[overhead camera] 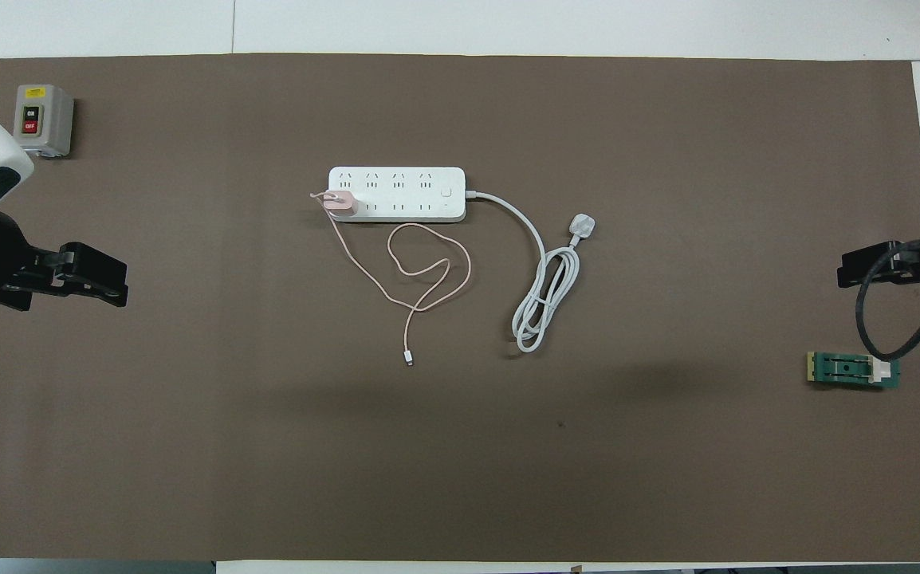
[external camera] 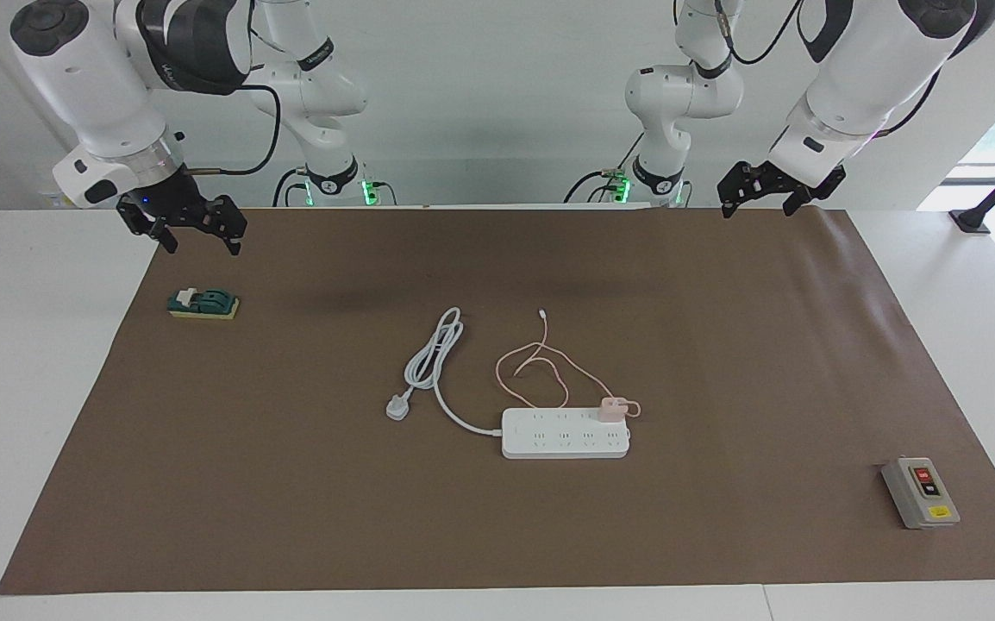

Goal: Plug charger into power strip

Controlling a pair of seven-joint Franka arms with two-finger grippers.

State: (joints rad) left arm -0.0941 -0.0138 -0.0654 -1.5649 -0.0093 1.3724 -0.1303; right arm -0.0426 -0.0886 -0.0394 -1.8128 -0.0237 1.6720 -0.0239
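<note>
The white power strip [external camera: 565, 433] lies flat in the middle of the brown mat; it also shows in the overhead view [overhead camera: 396, 194]. The pale-pink charger [external camera: 611, 409] stands on the strip's end toward the left arm, in the row of outlets nearer to the robots, and shows in the overhead view too [overhead camera: 340, 202]. Its thin pink cable [external camera: 541, 362] loops on the mat nearer to the robots. My left gripper [external camera: 759, 210] hangs open and empty over the mat's edge by its base. My right gripper [external camera: 203, 248] hangs open and empty at the other end. My right arm waits while my left arm draws back.
The strip's thick white cord ends in a white three-pin plug [external camera: 398, 407] beside the strip. A grey switch box [external camera: 920, 492] stands at the left arm's end, farthest from the robots. A small green device [external camera: 203, 304] lies below the right gripper.
</note>
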